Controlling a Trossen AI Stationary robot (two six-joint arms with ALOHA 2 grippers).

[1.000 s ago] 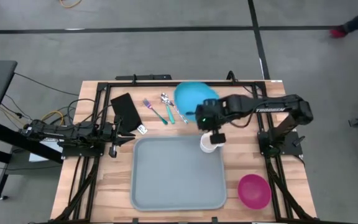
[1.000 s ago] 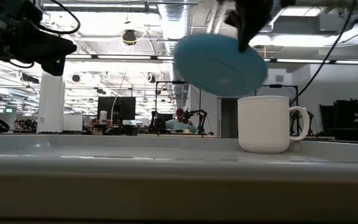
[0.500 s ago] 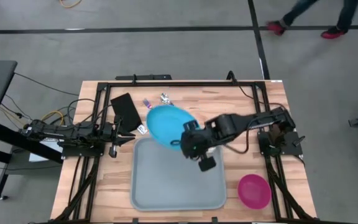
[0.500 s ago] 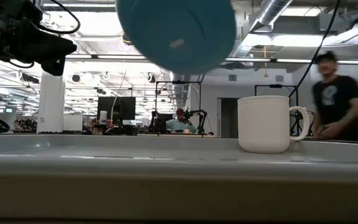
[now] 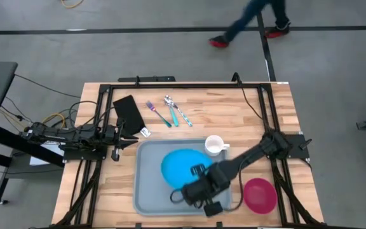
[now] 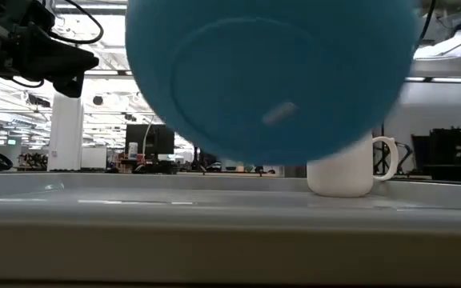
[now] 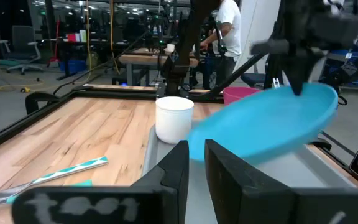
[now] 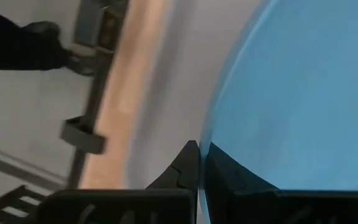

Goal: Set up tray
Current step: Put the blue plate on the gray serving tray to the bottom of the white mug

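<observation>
High view: the blue plate (image 5: 182, 166) was held by its rim above the tray (image 5: 150, 197), pinched between the right gripper (image 5: 197, 170) fingers; left gripper (image 5: 134, 139) jaws' state could not be told

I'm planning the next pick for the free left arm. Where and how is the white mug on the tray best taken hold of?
Grip the white mug by its rim and wall, coming straight down from above. It stands upright with its open mouth facing up in the tray's far right corner. Its handle points toward the right arm's side, so the wall nearer the left gripper is bare. The blue plate hangs close by, so keep clear.
</observation>
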